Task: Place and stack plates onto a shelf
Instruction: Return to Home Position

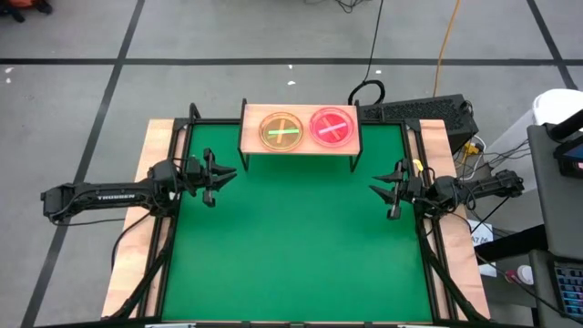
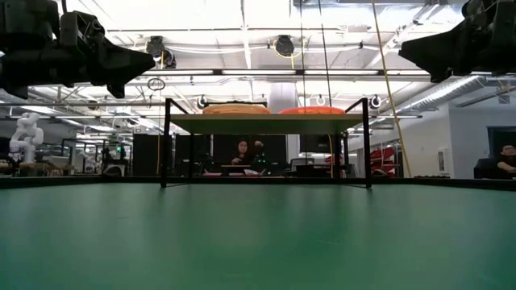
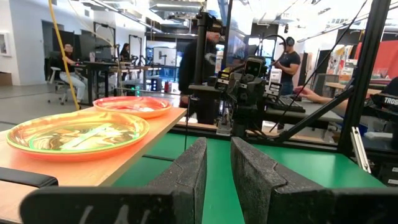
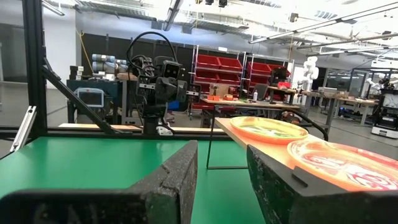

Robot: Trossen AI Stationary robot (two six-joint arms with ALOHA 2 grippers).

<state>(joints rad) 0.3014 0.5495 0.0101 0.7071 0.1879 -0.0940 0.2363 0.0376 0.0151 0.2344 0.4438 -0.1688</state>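
Observation:
The shelf [image 1: 299, 146], a light-wood board on thin black legs, stands at the table's far edge. Two piles of plates rest on it: an amber-green pile [image 1: 282, 130] on its left half and a pink pile [image 1: 332, 126] on its right half. How many plates each pile holds cannot be told. In the left wrist view the amber pile [image 3: 78, 134] sits close, with the pink pile [image 3: 132, 106] behind it. My left gripper [image 1: 228, 173] hovers open at the table's left side, and my right gripper [image 1: 375, 189] hovers open at the right side. Both are above the table and hold nothing.
The green table top [image 1: 301, 246] stretches between the two arms and toward the near edge. A black frame rail [image 1: 301, 121] runs around the table. A keyboard [image 1: 414, 111] and cables lie beyond the far right corner. People sit at desks in the room behind.

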